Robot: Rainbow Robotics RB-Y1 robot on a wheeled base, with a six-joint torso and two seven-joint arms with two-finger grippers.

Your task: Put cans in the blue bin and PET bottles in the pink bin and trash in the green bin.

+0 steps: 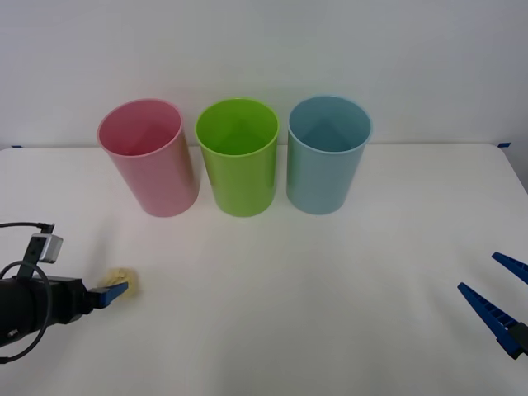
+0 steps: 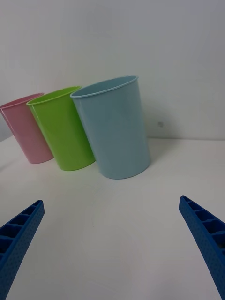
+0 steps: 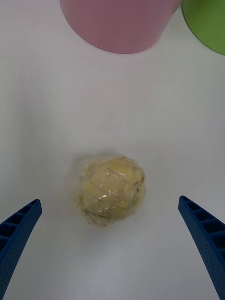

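The trash (image 1: 124, 281), a pale yellow lumpy wad, lies on the white table at the front left. My left gripper (image 1: 115, 289) is open and low at the wad, which sits between its blue fingers (image 3: 18, 229) in the left wrist view, trash (image 3: 110, 189) untouched. At the back stand the pink bin (image 1: 148, 161), the green bin (image 1: 239, 161) and the blue bin (image 1: 327, 157) in a row, upright. My right gripper (image 1: 479, 272) hovers open at the front right with nothing in it, facing the blue bin (image 2: 116, 126). Cans and PET bottles are out of view.
The white table (image 1: 313, 297) runs to a pale wall behind the bins. The green bin (image 2: 63, 129) and pink bin (image 2: 26, 133) stand close beside the blue one. Blue tape marks sit at the table's far corners (image 1: 504, 144).
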